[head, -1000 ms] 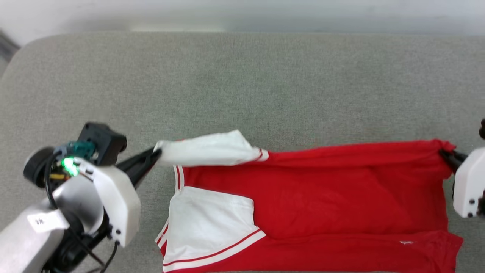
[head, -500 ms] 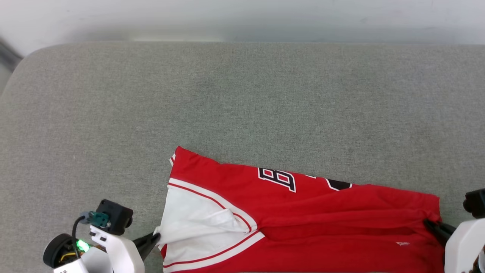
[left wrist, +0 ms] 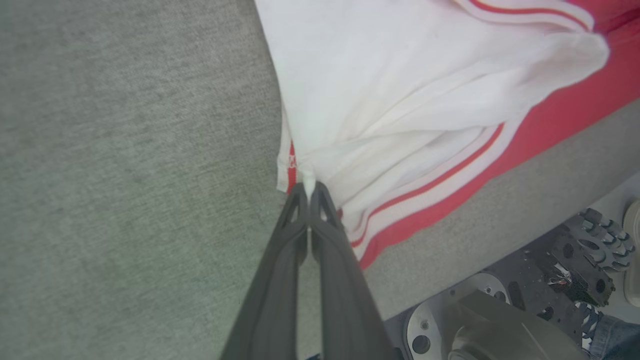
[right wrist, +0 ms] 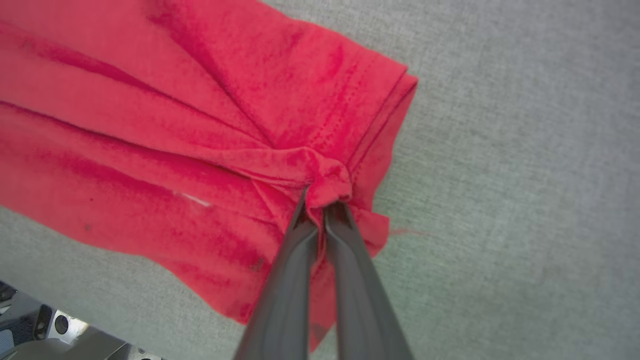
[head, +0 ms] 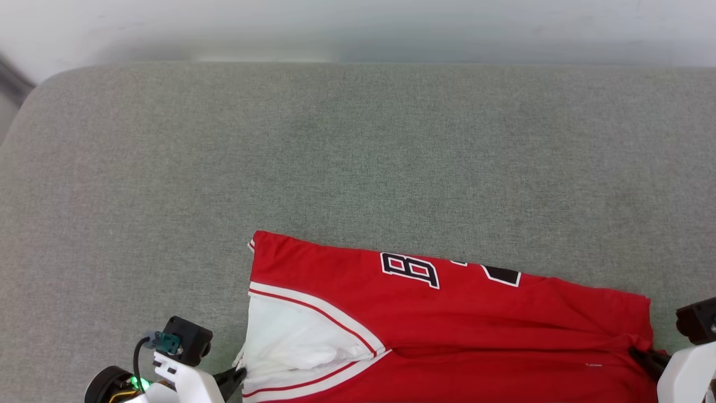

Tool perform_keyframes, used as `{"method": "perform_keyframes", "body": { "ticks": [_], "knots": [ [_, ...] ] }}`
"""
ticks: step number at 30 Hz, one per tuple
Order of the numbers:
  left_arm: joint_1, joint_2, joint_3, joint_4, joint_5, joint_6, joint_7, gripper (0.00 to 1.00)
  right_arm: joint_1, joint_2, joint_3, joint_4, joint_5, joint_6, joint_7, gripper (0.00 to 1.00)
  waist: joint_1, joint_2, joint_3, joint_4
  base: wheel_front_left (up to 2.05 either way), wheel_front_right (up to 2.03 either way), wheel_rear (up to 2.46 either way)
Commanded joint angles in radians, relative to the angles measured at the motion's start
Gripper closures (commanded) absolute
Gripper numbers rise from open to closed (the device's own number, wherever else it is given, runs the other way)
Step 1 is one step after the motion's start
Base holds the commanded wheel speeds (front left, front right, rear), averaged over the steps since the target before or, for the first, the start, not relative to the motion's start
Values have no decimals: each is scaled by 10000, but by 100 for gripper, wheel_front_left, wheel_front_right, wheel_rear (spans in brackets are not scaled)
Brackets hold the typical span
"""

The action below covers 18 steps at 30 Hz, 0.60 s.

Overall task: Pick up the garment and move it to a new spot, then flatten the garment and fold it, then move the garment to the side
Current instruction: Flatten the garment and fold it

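Red jersey T-shirt [head: 475,324] lies half-folded at the head view's lower centre, left end effector [left wrist: 309,188] clamped on its white sleeve [left wrist: 400,100], right end effector [right wrist: 320,199] on its hem [right wrist: 380,105] (further folding and the move aside apparently remain).

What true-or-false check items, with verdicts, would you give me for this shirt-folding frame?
1. The left tool is shut on the white sleeve of the garment. True.
2. The right tool hangs open above the cloth. False: it is shut on a bunched red corner of the garment.
3. The garment rests on a grey fabric surface. True.
4. No lettering shows on the garment. False: black, white-outlined lettering shows near its far edge in the head view.
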Motion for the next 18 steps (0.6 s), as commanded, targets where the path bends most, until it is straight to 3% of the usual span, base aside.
{"method": "perform_keyframes", "body": {
  "ticks": [1, 2, 6, 9, 14, 18],
  "knots": [
    [23, -90, -68, 91, 13, -71, -42, 49, -91, -22, -47, 164, 120, -7, -146, 56, 0, 0, -53, -3, 0, 0, 0],
    [23, -129, -49, 114, 7, -81, -110, 0, -132, 87, -100, 246, 251, -9, -168, 0, 0, 0, -83, -7, 0, 0, 0],
    [-7, -216, 72, 159, 123, 3, -508, 0, -227, 155, -111, 196, 570, -7, -220, 0, 0, 0, -323, -26, 0, 0, 0],
    [-233, -39, 108, 46, 816, 224, -993, 0, -305, 186, -340, -37, 759, -7, -299, 0, 0, 0, -459, -54, 0, 0, 0],
    [-407, -496, 692, -292, 1397, 911, -2556, 0, -140, 581, -1121, -791, 1076, -6, 61, 0, 0, 0, -681, -76, 0, 0, 0],
    [-239, -766, 1158, -511, 1769, 1545, -3797, 0, -1, 1323, -2044, -1239, 904, -6, 665, 0, 0, 0, -792, -123, 0, 0, 0]
  ]
}}
